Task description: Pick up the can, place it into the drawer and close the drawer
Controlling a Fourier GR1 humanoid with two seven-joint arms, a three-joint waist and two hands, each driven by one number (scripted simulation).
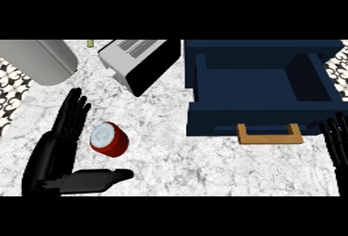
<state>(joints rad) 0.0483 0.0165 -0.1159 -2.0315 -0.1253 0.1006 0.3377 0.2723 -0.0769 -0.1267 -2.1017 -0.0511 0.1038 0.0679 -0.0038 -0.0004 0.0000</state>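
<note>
Can [108,139]: you are looking at a short red cylinder with a silvery lid, standing upright on the marble counter [204,170], left of the open navy drawer [258,80].
Handling: probably light, stiff and smooth; you should be taking it round the red side wall.
Left hand [65,138]: fingers straight, thumb spread wide, flanking the can without clamping it.
Right hand [336,138]: resting at the right edge, fingers extended.

A kitchen: marble counter [204,166], toaster [139,62], open blue drawer [262,99], patterned tile floor [10,83].
</note>
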